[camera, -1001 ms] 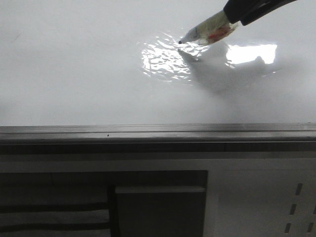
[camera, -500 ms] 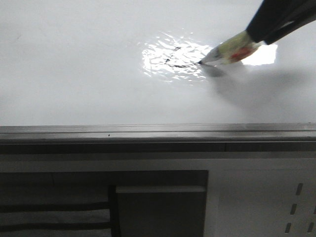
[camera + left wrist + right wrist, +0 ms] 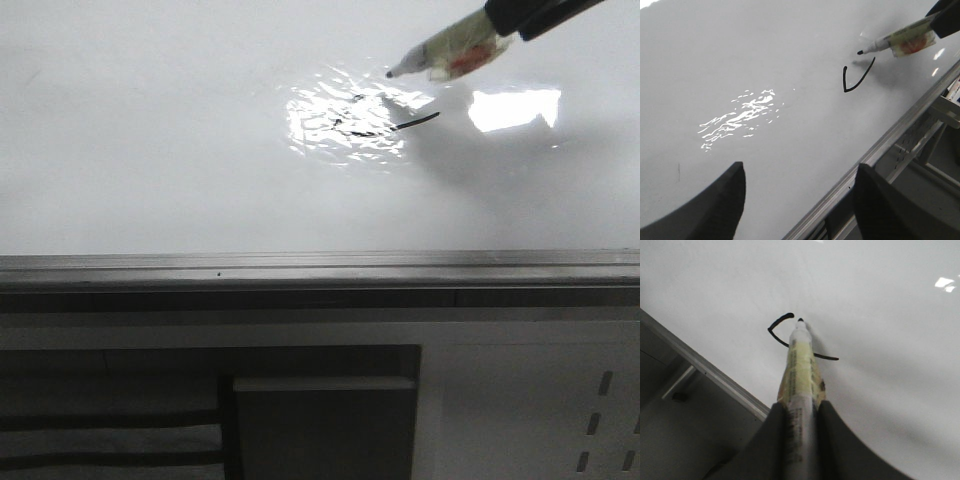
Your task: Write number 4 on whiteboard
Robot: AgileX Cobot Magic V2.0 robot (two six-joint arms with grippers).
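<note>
We see a lab or workshop test bench, a large glossy white-grey whiteboard (image 3: 150, 150) lying flat with ceiling-light glare, its grey metal edge rail (image 3: 300, 268), a white perforated panel (image 3: 560, 410) below, bare metal framing (image 3: 935, 125) beside the bench

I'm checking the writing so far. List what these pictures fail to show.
- Strokes of the 4: in the front view the glare patch washes out most of them.
- Same strokes, right wrist view: the marker covers their middle.
- Right gripper: cut off by the frame edge in the front view, so only its fingers show.
- Whiteboard: its far edges lie outside every view.
- Left gripper: only blurred fingertips show.
</note>
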